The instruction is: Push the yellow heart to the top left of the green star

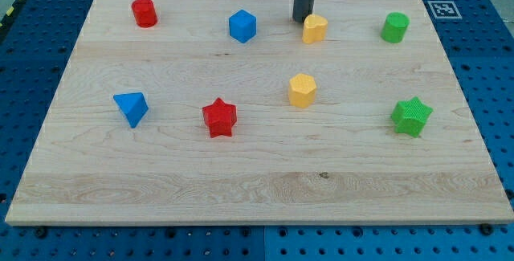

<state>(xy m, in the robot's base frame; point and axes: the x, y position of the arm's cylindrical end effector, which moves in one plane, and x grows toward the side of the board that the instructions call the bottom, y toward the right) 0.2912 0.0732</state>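
Note:
The yellow heart (315, 29) lies near the view's top, right of centre. The green star (411, 116) lies at the view's right, well below and to the right of the heart. My tip (301, 19) stands just left of the yellow heart, touching or nearly touching its upper left side. The rod rises out of the view's top edge.
A red cylinder (144, 12) at top left, a blue cube (242, 26) left of my tip, a green cylinder (394, 27) at top right, a yellow hexagonal block (302, 90) at centre, a red star (219, 118), a blue triangular block (132, 108). The wooden board (257, 189) lies on a blue pegboard.

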